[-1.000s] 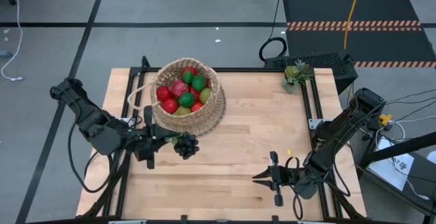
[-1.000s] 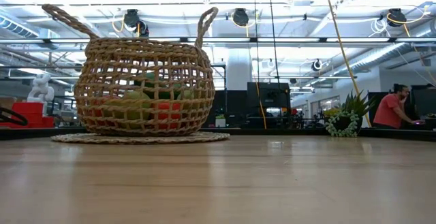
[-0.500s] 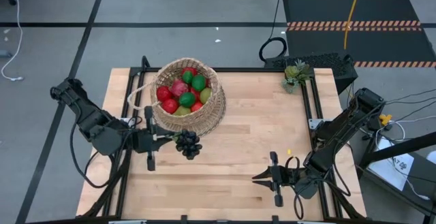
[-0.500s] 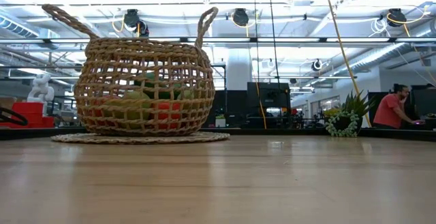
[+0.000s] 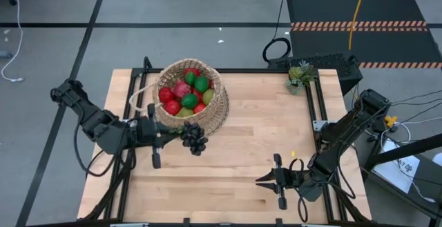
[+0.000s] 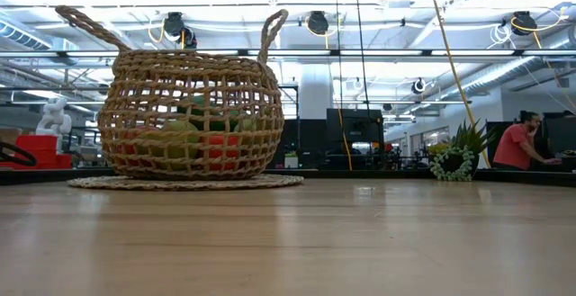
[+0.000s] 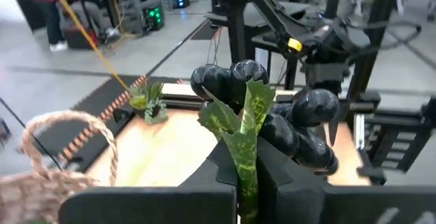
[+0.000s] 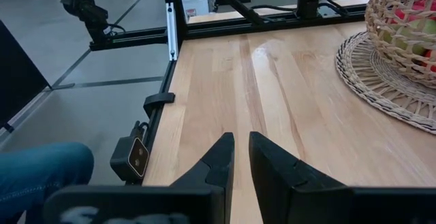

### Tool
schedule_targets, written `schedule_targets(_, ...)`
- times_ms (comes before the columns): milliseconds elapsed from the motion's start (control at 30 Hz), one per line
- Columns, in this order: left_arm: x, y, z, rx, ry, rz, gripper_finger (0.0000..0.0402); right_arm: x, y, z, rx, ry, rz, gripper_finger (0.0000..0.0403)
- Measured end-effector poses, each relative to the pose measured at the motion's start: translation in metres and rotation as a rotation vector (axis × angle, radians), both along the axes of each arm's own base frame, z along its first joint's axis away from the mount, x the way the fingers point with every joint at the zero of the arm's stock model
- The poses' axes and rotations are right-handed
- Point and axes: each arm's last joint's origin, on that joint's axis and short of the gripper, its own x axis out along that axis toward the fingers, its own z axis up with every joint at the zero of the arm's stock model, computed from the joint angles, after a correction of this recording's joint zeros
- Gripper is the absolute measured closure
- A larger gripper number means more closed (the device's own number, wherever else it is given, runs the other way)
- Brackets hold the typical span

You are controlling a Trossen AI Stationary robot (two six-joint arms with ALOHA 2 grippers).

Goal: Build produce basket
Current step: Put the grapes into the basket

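The wicker basket (image 5: 192, 97) stands at the table's far left on a round woven mat (image 6: 184, 183) and holds red, green and yellow-green produce (image 5: 185, 92). Just in front of its near side, a dark grape bunch (image 5: 194, 139) with a green leaf (image 7: 244, 125) hangs in the air, and my left gripper (image 5: 177, 139) is shut on it. My right gripper (image 5: 262, 181) waits shut near the table's front right, and the right wrist view shows nothing between its fingers (image 8: 221, 152). My left gripper pinches the green leaf's lower end (image 7: 247, 178) between its two fingers. The fingers come nearly level from the table's left. The grape bunch (image 7: 289, 125) sticks out beyond the fingertips, lifted clear of the table beside the basket's near wall.
A small green potted plant (image 5: 300, 75) stands at the far right corner. Bare wood lies between the basket and my right gripper. Black rails (image 5: 319, 110) run along the table's left and right edges. A person (image 6: 519, 143) sits in the room behind.
My left gripper has rolled about its own pointing line while staying in place. The grape bunch has swung with it, a little up and toward the basket's near wall, still clear of the table.
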Motion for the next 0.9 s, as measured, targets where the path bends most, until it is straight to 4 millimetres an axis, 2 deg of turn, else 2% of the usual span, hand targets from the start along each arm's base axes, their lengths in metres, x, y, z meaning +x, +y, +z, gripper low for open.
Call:
schedule_targets(167,0.005,0.003,-0.001,-0.132,-0.025,0.050,0.0387,0.000,0.000,0.000,0.000,0.000,0.000,0.0363)
schedule_targets(467,0.016,0.005,-0.008,-0.195,-0.024,0.130,0.0394,0.000,0.000,0.000,0.001,0.001,0.003,0.0363)
schedule_targets(733,0.008,0.029,-0.025,-0.141,0.051,0.416,0.0392,0.000,0.001,0.000,0.009,0.010,0.026,0.0363)
schedule_targets(900,0.005,0.045,-0.037,-0.255,0.053,0.574,0.0389,0.000,0.001,0.000,0.010,0.010,0.026,0.0363)
